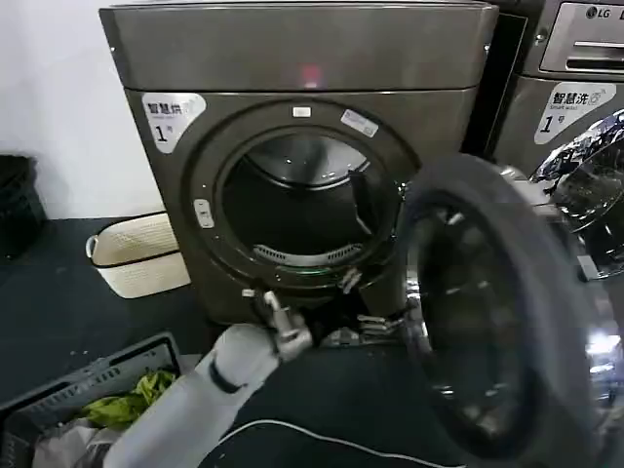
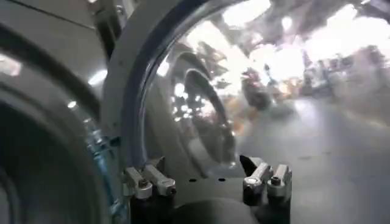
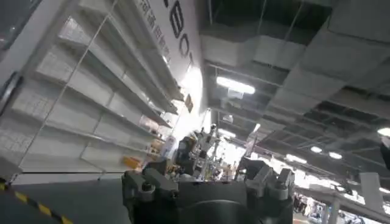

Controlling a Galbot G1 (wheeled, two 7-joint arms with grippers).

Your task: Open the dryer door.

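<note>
Dryer door (image 1: 497, 322) wide open, right of left end effector (image 1: 268, 310)

Dark floor (image 1: 58, 292) under dryer (image 1: 292, 58), basket (image 1: 136, 253)

The dark bronze dryer (image 1: 292, 58) stands with its chrome-rimmed dryer door (image 1: 487, 322) swung wide open rightward.

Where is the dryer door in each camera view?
Head view: the dryer door hangs swung open at lower right, grey inner side facing the camera, beside the dryer opening.
Left wrist view: the door curves across the middle, its glass reflecting the room, just beyond the open left hand.
Right wrist view: the door is not in it; shelves and ceiling lights are.
Shared landmark: the door's hinge side by the drum opening.
</note>
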